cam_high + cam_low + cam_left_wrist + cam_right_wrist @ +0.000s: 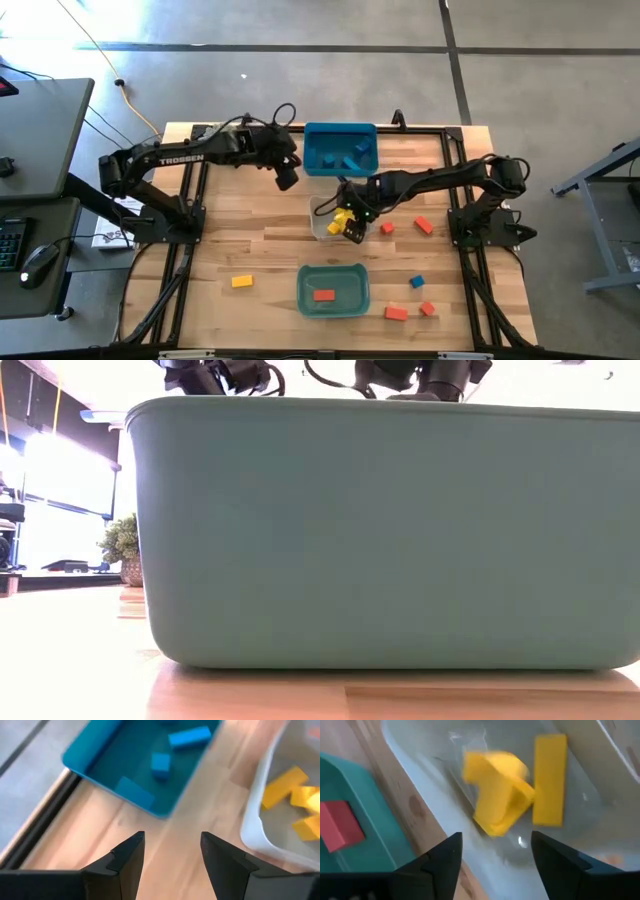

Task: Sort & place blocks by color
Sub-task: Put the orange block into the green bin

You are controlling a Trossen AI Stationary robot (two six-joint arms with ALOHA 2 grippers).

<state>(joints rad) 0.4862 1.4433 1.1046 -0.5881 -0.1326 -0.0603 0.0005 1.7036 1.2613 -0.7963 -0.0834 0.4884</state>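
The right gripper (352, 232) hangs over the clear plastic bin (318, 228) near the middle of the wooden surface (260, 250), its jaws open and empty, with a heap of yellow blocks (497, 790) and a yellow bar (549, 780) lying in the bin just beyond its fingers (445, 857). The left gripper (287, 178) hovers near the far edge of the surface, just beside the blue plastic bin (312, 135), its jaws also open and holding nothing; blue blocks (160, 763) lie inside that bin. Towards the near edge stands the teal plastic bin (305, 300) with one red block (323, 295) in it; in the low view its wall (380, 530) fills almost everything. Loose on the surface, a yellow block (242, 282) lies to the left of the teal bin, two red blocks (396, 313) and a small blue cube (417, 282) lie to its right near the near right corner, and two more red blocks (424, 225) sit right of the clear bin, under the right arm.
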